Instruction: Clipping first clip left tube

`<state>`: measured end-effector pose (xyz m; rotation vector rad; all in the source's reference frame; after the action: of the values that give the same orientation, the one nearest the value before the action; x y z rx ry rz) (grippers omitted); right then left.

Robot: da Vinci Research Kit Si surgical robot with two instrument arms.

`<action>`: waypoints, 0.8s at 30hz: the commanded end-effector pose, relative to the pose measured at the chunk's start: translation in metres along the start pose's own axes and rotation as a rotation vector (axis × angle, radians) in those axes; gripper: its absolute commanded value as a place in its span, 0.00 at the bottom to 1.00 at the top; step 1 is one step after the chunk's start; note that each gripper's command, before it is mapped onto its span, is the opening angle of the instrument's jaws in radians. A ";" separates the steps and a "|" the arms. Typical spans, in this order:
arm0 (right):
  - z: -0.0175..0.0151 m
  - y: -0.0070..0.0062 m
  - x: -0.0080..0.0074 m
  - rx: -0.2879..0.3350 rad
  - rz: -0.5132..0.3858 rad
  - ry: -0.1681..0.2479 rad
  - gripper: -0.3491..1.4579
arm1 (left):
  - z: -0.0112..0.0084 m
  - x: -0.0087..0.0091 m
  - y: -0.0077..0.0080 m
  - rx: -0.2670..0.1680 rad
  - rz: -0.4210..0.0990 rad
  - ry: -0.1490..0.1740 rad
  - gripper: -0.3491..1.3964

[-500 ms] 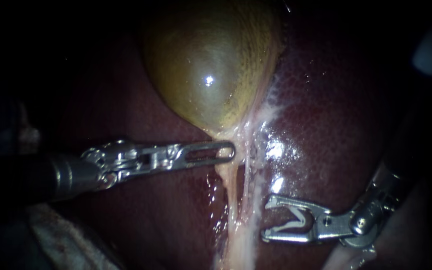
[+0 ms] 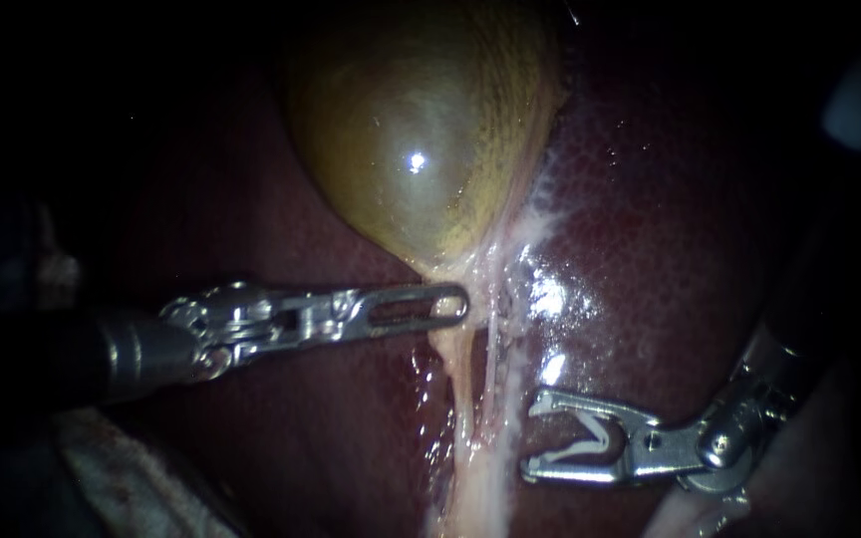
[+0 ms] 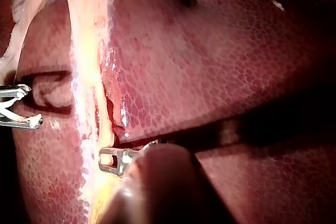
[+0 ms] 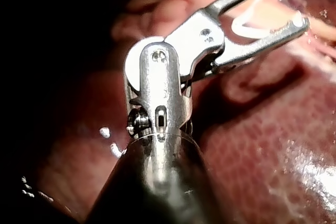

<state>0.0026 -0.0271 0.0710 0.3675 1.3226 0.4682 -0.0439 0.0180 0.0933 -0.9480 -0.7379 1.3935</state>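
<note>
Endoscope view shows no real change over the last half second: my right instrument sits just beside the pale strands below the gallbladder, jaws spread wide and carrying an open white clip between them, with the left tube still outside that opening. My left instrument rests its tip against the top of that tube (whether it pinches tissue there I cannot tell). I judge the approach paused: the clip has yet to straddle the tube, so nothing is applied.
</note>
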 end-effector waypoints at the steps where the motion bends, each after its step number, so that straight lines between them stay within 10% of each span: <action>1: 0.0000 0.0001 0.0000 0.000 0.000 0.000 0.46 | -0.0001 -0.0001 0.0002 -0.001 -0.002 -0.002 0.00; 24: 0.0013 0.0001 -0.0003 -0.009 -0.001 0.000 0.46 | -0.0026 0.0004 0.0039 -0.001 -0.020 -0.026 0.00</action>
<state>0.0039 -0.0271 0.0716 0.3581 1.3207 0.4747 -0.0434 0.0179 0.0885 -0.9225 -0.7666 1.3901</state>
